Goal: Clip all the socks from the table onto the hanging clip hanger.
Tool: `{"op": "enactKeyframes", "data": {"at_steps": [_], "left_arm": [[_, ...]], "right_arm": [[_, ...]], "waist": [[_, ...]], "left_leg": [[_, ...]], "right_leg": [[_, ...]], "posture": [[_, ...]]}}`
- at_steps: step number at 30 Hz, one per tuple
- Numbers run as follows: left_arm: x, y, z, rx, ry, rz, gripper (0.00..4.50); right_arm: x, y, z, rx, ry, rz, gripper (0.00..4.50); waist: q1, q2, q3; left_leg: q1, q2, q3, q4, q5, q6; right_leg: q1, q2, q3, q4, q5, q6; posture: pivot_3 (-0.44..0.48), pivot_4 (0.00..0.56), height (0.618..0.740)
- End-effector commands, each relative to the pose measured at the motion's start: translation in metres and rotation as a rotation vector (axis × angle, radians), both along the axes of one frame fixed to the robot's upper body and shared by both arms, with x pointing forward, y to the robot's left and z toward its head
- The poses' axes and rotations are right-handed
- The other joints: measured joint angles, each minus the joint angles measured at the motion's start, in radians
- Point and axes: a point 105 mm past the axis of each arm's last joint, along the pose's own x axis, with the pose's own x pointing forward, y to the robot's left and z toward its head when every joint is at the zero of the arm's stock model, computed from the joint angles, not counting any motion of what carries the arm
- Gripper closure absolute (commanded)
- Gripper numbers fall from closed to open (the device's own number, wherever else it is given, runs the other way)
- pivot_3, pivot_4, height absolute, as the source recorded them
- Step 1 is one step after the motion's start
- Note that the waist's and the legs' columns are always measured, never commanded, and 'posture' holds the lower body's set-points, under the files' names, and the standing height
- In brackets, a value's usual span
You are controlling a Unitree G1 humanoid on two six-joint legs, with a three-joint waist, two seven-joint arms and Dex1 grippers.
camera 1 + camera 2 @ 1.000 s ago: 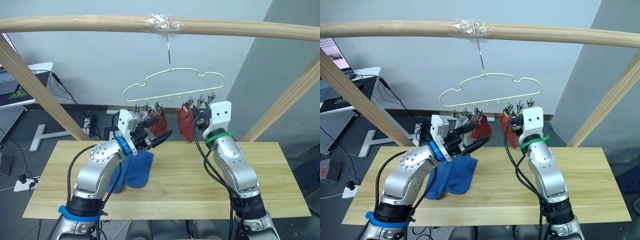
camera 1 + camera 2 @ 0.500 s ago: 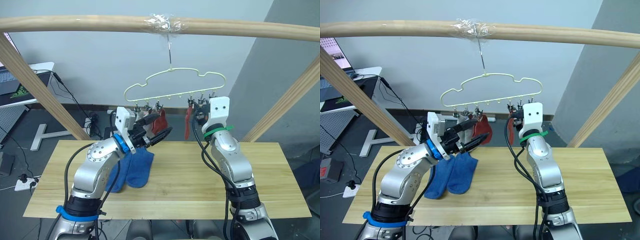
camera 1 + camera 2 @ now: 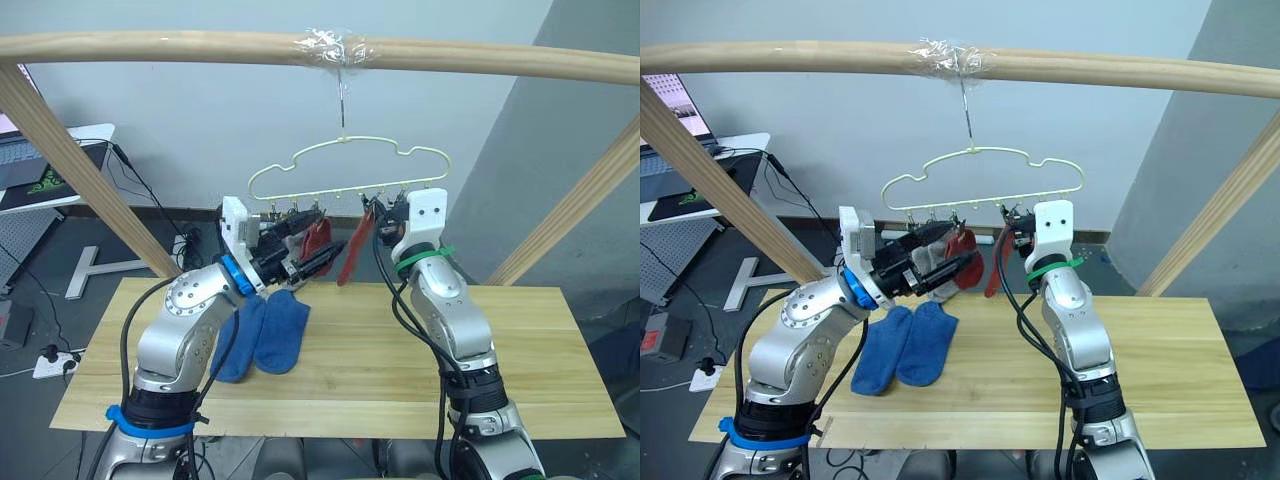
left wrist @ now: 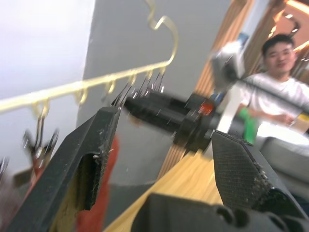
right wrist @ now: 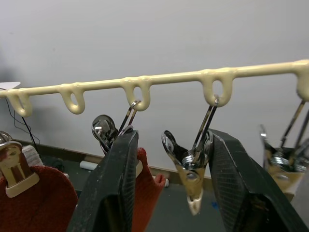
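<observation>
The pale yellow-green clip hanger (image 3: pixel 330 190) hangs by its hook from a wooden bar. Two blue socks (image 3: pixel 264 332) lie side by side on the table (image 3: pixel 400 370). A rust-red sock (image 3: pixel 348 255) hangs from a clip, swung out at a slant. A second rust-red sock (image 3: pixel 316 238) and a grey one (image 3: pixel 943 283) hang behind my left gripper (image 3: pixel 322 245). That gripper is open and empty, just under the left clips. My right gripper (image 5: pixel 171 137) is open, raised to the hanger's bar (image 5: pixel 174 77), with a metal clip (image 5: pixel 190 166) between its fingers.
The thick wooden bar (image 3: pixel 200 45) spans the top, and slanted wooden posts (image 3: pixel 80 170) (image 3: pixel 570 210) stand at each side behind the table. A desk with a laptop (image 3: pixel 40 170) stands at the far left. A person (image 4: pixel 285 96) sits in the background of the left wrist view.
My right gripper has moved slightly left at the clips. The rust-red sock beside it has swung left and now hangs at a slant. My left gripper has risen slightly.
</observation>
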Motion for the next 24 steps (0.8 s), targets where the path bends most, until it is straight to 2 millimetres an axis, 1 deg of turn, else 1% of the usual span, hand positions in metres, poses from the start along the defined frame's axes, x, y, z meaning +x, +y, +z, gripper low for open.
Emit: {"op": "enactKeyframes", "data": {"at_steps": [1,13,15,17,20,21,24], "left_arm": [[-0.0056,-0.0013,0.0113,-0.016,-0.038,-0.014,1.02],[-0.0078,-0.0039,0.0163,-0.038,-0.048,-0.013,1.02],[-0.0078,-0.0045,0.0163,-0.038,-0.047,-0.013,1.02],[-0.008,-0.0047,0.016,-0.038,-0.045,-0.013,1.02],[-0.0079,-0.0051,0.0159,-0.037,-0.047,-0.011,1.02],[-0.0079,-0.0051,0.016,-0.037,-0.047,-0.01,1.02],[-0.0086,-0.0058,0.0154,-0.038,-0.045,-0.01,1.02]], "right_arm": [[-0.0018,0.0035,0.017,0.027,-0.062,0.02,2.32],[0.0003,0.0,0.0165,0.055,-0.051,0.006,2.32],[0.001,-0.0012,0.0164,0.054,-0.051,0.001,2.71],[0.0015,-0.0024,0.0165,0.056,-0.051,-0.006,3.22],[0.002,-0.0036,0.0166,0.055,-0.052,-0.01,4.26],[0.002,-0.0038,0.0166,0.054,-0.052,-0.011,4.35],[0.0024,-0.0048,0.0167,0.055,-0.052,-0.014,4.35]], "waist": [[0.0,0.0,0.0],[0.0,0.0,0.0],[0.0,0.0,0.0],[0.0,0.0,0.0],[0.0,0.0,0.0],[0.0,0.0,0.0],[0.0,0.0,0.0]], "left_leg": [[0.0,0.0,0.0,0.0,0.0,0.0],[0.0,0.0,0.0,0.0,0.0,0.0],[0.0,0.0,0.0,0.0,0.0,0.0],[0.0,0.0,0.0,0.0,0.0,0.0],[0.0,0.0,0.0,0.0,0.0,0.0],[0.0,0.0,0.0,0.0,0.0,0.0],[0.0,0.0,0.0,0.0,0.0,0.0]], "right_leg": [[0.0,0.0,0.0,0.0,0.0,0.0],[0.0,0.0,0.0,0.0,0.0,-0.001],[0.0,0.0,0.0,0.0,0.0,-0.001],[0.0,0.0,0.0,0.0,0.0,-0.001],[0.0,0.0,0.0,0.0,0.0,-0.001],[0.0,0.0,0.0,0.0,0.0,-0.001],[0.0,0.0,0.0,0.0,0.0,-0.001]], "posture": [[0.157,0.149,0.74],[0.156,0.151,0.74],[0.157,0.15,0.74],[0.157,0.15,0.74],[0.157,0.149,0.74],[0.157,0.149,0.74],[0.158,0.149,0.74]]}}
